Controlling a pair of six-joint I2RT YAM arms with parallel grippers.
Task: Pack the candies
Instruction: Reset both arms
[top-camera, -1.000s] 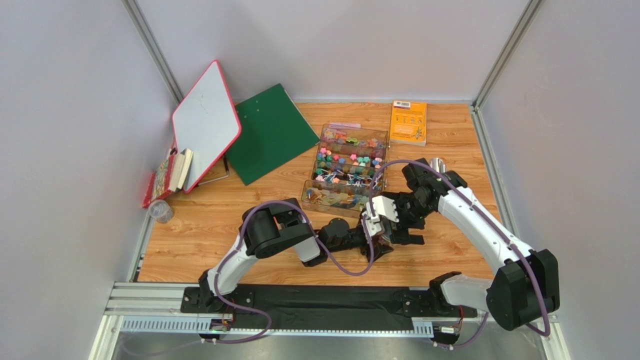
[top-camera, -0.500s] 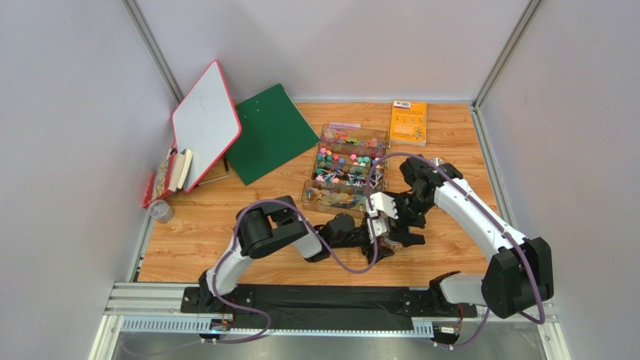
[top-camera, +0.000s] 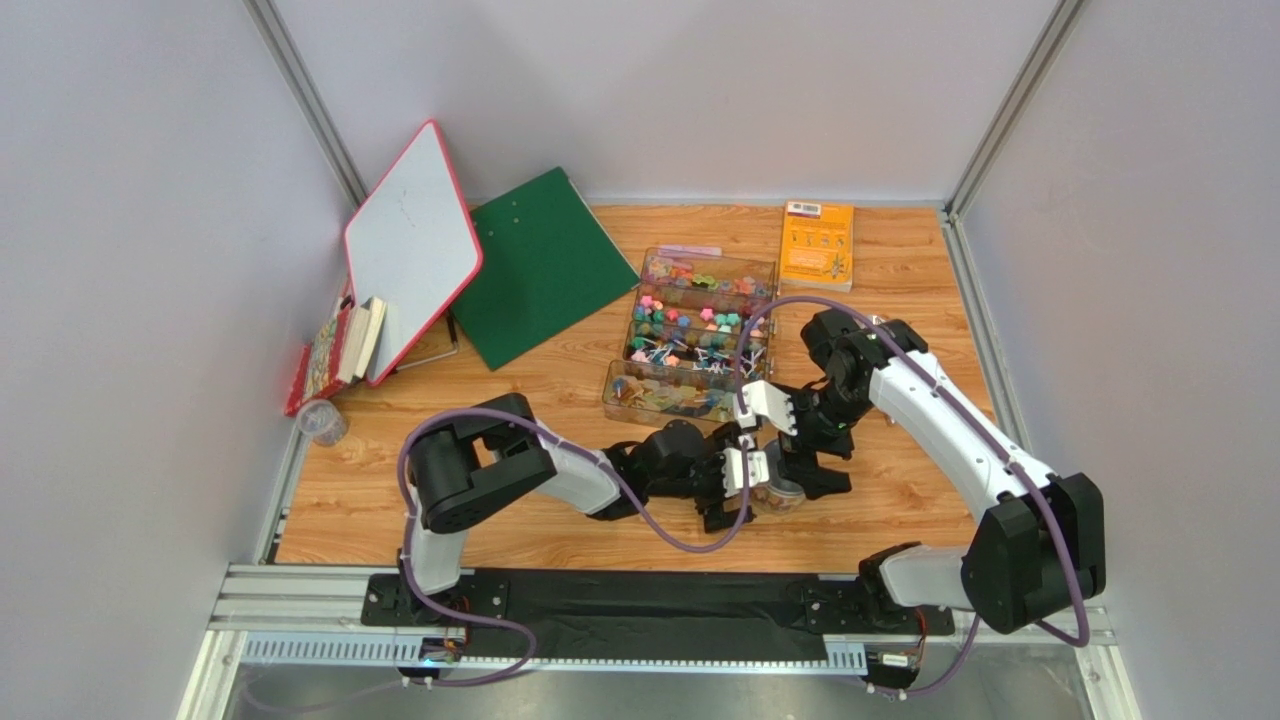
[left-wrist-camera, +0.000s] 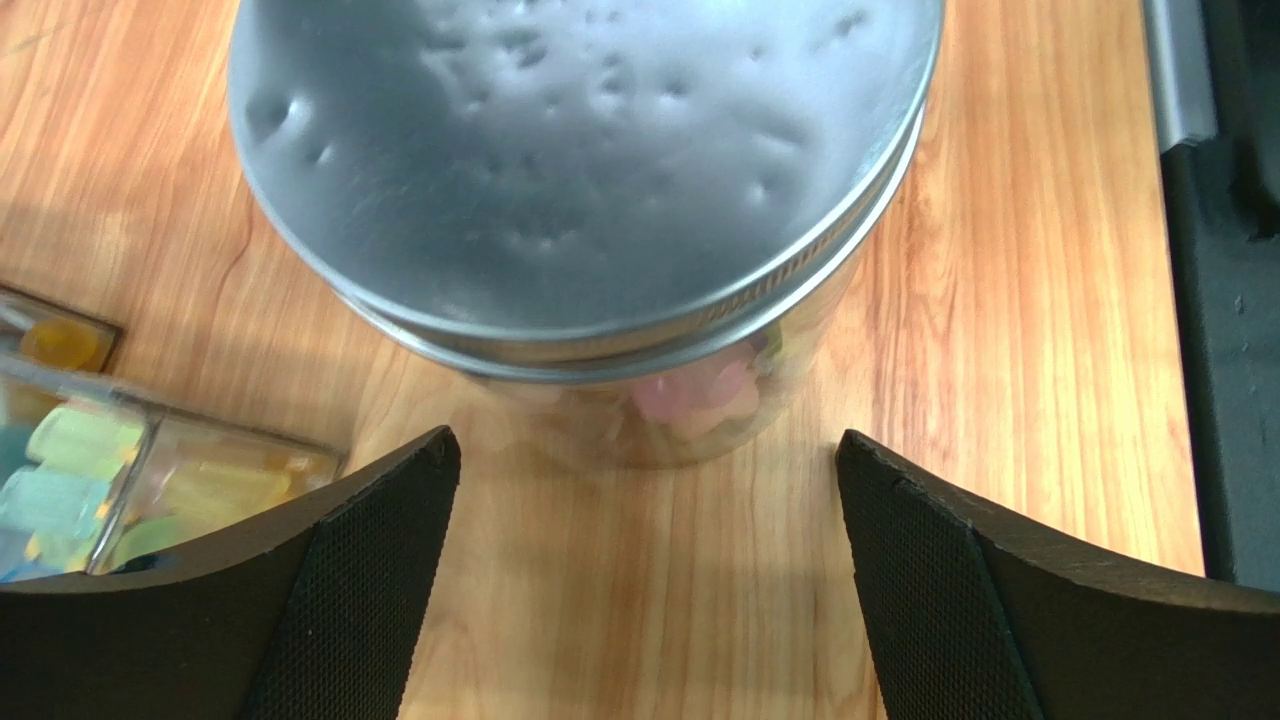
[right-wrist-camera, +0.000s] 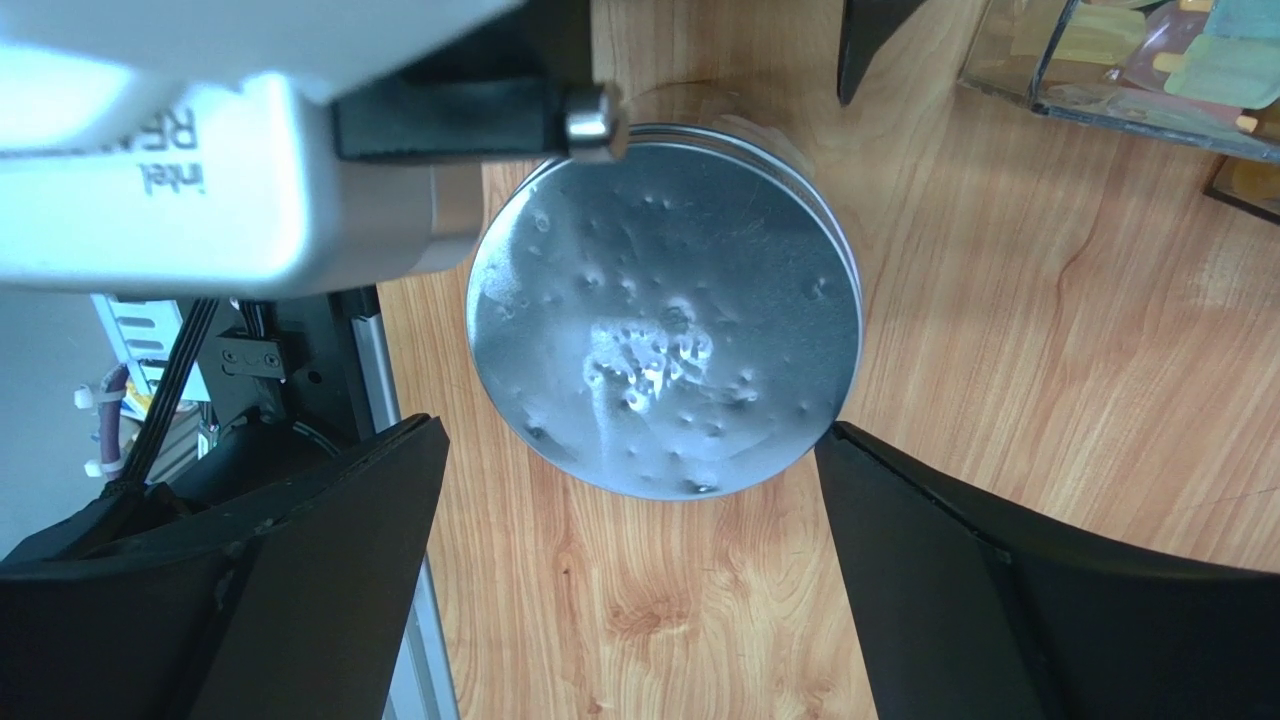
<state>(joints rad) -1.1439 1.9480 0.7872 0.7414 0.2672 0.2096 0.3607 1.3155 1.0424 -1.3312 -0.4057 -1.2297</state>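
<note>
**Jar between open jaws**

Lidded jar (left-wrist-camera: 586, 225) stands on the bench (left-wrist-camera: 1037, 300), with candies (left-wrist-camera: 699, 393) showing through its glass. Your left jaws and right jaws both gape wide around it, touching nothing. More candies fill the clear box (top-camera: 613, 387) nearby.

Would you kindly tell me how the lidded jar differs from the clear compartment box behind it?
The jar is round; the box is rectangular. The jar is one chamber under a dented silver lid; the box is split into rows of compartments. The jar covers far less table than the box. Both have clear walls and hold candies.
</note>
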